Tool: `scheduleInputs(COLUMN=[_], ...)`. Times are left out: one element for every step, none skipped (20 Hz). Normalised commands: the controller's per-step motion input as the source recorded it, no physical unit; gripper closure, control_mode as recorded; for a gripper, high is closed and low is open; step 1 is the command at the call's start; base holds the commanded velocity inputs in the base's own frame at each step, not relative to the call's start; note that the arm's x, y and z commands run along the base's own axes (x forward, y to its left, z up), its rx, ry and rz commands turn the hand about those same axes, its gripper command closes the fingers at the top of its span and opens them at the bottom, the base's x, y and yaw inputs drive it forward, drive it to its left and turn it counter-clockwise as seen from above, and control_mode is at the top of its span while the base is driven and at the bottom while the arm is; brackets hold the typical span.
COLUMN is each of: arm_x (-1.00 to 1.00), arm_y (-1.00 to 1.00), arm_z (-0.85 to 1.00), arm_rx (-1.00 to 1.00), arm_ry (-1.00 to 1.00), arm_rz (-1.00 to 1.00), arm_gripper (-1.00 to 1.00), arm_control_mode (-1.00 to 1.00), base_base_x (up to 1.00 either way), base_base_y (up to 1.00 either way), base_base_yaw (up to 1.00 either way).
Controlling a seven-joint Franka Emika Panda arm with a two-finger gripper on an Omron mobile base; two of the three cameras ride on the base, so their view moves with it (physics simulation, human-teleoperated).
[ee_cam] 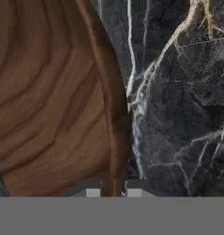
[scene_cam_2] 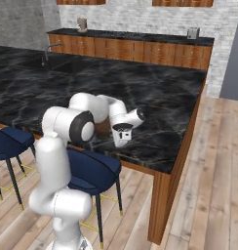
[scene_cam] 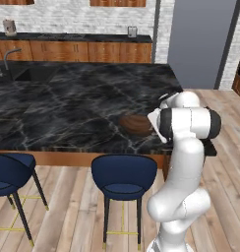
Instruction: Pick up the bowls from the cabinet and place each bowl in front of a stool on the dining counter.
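Pinching the wooden bowl (ee_cam: 54,101) rim, claw (ee_cam: 114,189) closed, bowl half-hidden behind arm.

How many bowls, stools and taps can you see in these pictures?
Dark brown wooden bowl: 1
Navy blue cushioned stools: 2
Curved metal tap: 1
Total: 4
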Motion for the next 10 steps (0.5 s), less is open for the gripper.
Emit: scheduleInputs(arm_x=[0.59,0.54,0.47,0.44,0.48,0.34,0.26,0.14,0.06,0.01], arm_y=[0.0,0.0,0.0,0.0,0.0,0.0,0.04,0.0,0.0,0.0], arm_z=[-0.47,-0.5,-0.49,-0.46,-0.42,-0.21,-0.07,0.0,0.0,0.0], arm_rx=[0.0,0.0,0.0,0.0,0.0,0.0,0.0,0.0,0.0,0.0], arm_ry=[0.0,0.0,-0.03,-0.04,-0.01,0.0,0.0,0.02,0.0,0.0], arm_rz=[0.0,0.01,0.0,0.0,0.0,0.0,0.0,0.0,0.0,0.0], arm_gripper=[1.0,1.0,1.0,1.0,1.0,1.0,1.0,1.0,1.0,1.0], arm_control_mode=[-1.0,-1.0,-1.0,-1.0,-1.0,-1.0,-1.0,-1.0,-1.0,-1.0], base_base_x=[0.0,0.0,0.0,0.0,0.0,0.0,0.0,0.0,0.0,0.0], base_base_y=[0.0,0.0,0.0,0.0,0.0,0.0,0.0,0.0,0.0,0.0], base_base_yaw=[0.0,0.0,0.0,0.0,0.0,0.0,0.0,0.0,0.0,0.0])
